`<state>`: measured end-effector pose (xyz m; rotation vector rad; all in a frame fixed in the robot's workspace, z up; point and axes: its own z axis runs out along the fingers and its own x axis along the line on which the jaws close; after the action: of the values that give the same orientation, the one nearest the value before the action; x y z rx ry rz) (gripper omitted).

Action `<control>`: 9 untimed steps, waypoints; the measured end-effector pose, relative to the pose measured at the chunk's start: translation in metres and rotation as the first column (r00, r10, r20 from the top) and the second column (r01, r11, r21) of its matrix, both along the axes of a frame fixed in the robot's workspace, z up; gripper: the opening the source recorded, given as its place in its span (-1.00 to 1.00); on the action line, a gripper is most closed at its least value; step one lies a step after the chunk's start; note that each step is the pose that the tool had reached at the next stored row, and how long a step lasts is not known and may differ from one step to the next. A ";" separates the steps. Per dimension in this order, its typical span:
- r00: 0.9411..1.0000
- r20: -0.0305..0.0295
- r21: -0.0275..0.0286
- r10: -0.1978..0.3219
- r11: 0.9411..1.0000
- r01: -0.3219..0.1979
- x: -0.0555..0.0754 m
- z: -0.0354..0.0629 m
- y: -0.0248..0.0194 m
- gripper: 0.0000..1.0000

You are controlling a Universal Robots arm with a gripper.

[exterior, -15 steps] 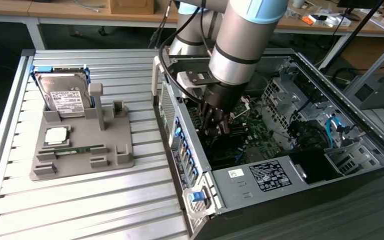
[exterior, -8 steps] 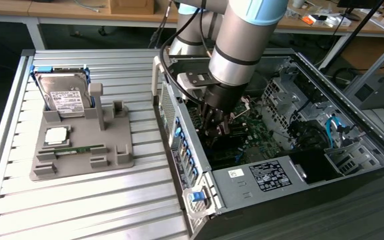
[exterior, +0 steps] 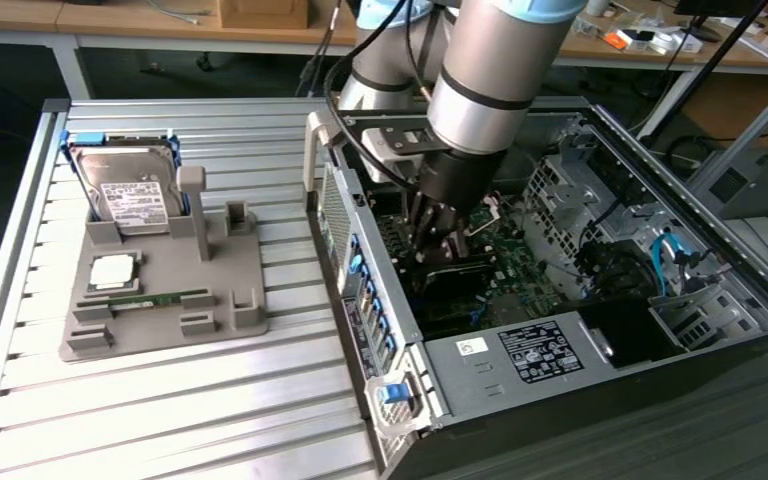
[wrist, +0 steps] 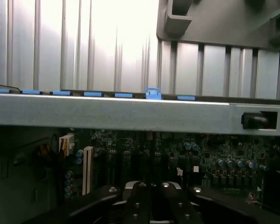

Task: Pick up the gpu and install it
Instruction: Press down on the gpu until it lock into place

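Pincer (exterior: 440,238) closed, low inside the open computer case (exterior: 704,240); gpu (exterior: 458,285) directly beneath its fingertips.

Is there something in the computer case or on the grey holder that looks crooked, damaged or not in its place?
Nothing stands out. The hard drive stands upright in the grey holder, and the green memory stick lies flat in its slot. The end effector is shut and low inside the open computer case, over the motherboard.
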<state>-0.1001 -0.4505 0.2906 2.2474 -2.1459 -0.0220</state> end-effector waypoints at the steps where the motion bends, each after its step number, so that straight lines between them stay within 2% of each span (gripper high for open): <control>1: 1.000 0.000 0.001 0.000 1.000 0.000 0.002 0.0001 0.0000 -0.79; 3: 1.000 -0.003 0.006 0.000 1.000 0.000 0.015 0.0001 0.0000 -0.79; 6: 1.000 -0.012 0.006 0.000 1.000 0.000 0.030 0.0000 0.0000 -0.79; 9: 1.000 -0.019 0.007 0.000 1.000 0.000 0.043 0.0000 0.0000 -0.79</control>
<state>-0.0573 -0.4505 0.2906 2.2417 -2.1400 -0.0503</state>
